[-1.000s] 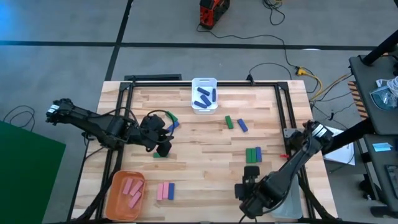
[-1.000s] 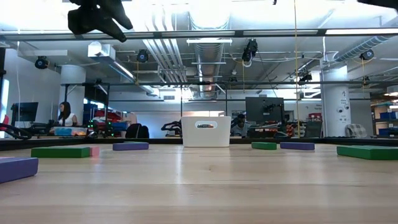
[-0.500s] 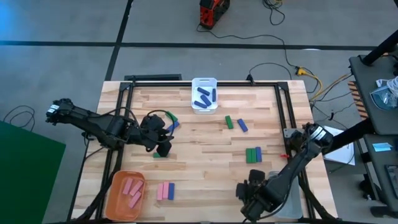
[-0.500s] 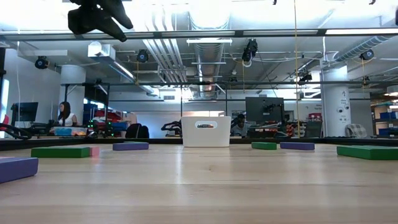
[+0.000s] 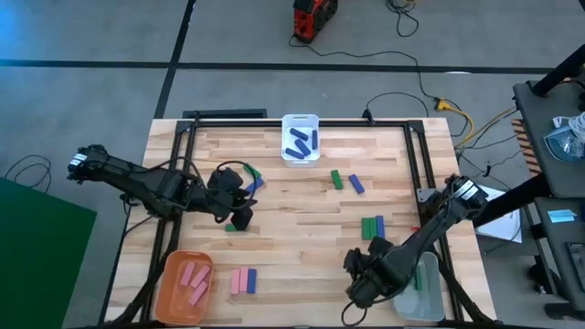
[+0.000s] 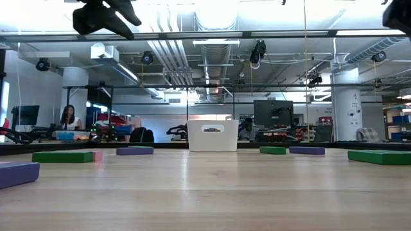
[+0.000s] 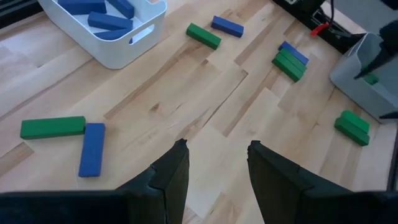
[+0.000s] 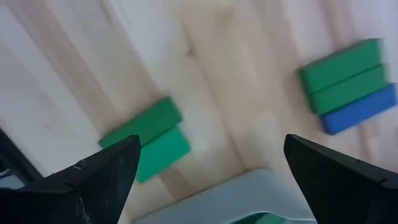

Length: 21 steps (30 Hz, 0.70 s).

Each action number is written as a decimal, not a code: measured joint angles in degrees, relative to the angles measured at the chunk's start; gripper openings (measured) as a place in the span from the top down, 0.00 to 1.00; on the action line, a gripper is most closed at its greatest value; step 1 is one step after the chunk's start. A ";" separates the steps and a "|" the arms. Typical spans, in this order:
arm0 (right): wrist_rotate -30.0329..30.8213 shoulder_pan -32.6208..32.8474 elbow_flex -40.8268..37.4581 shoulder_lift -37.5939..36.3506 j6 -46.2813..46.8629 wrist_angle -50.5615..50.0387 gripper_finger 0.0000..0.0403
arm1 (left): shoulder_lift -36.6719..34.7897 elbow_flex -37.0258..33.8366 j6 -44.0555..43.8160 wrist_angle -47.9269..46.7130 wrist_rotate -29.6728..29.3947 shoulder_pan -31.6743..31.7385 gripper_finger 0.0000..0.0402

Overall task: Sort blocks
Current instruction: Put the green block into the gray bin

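Observation:
Blocks lie scattered on the wooden table: a green and a blue one right of centre, two green and a blue one side by side, two pink and a blue one at the front. My left gripper hovers open left of centre, beside a green block and a blue block. My right gripper hangs wide open above two green blocks next to the grey bin. Neither gripper has anything between its fingers.
A white bin with blue blocks stands at the far middle. An orange bin with pink blocks sits at the front left. The grey bin at the front right has a green block in it. Black rails frame the table.
My right arm has shifted a little toward the table's left, off the grey bin, which now shows with green inside. Its gripper comes into the low view's upper right corner.

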 joint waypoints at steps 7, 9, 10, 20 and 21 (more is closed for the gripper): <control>4.31 -6.01 -2.20 -4.81 -0.30 -0.52 0.03 | -0.02 0.02 0.15 0.45 -0.04 0.00 0.65; 4.35 -8.73 -3.40 -6.11 0.66 -0.36 0.03 | -0.02 0.02 0.16 0.62 -0.07 0.00 0.65; 4.36 -9.97 -4.07 -6.72 1.66 -0.10 0.03 | -0.02 0.02 0.17 0.71 -0.06 0.00 0.65; 5.58 -16.31 -10.96 -10.46 1.45 8.85 0.03 | -0.02 0.02 0.37 0.76 -0.13 0.00 0.65; 6.54 -16.33 -11.70 -10.46 -0.43 9.33 0.03 | -0.02 0.02 0.37 0.74 -0.13 0.00 0.65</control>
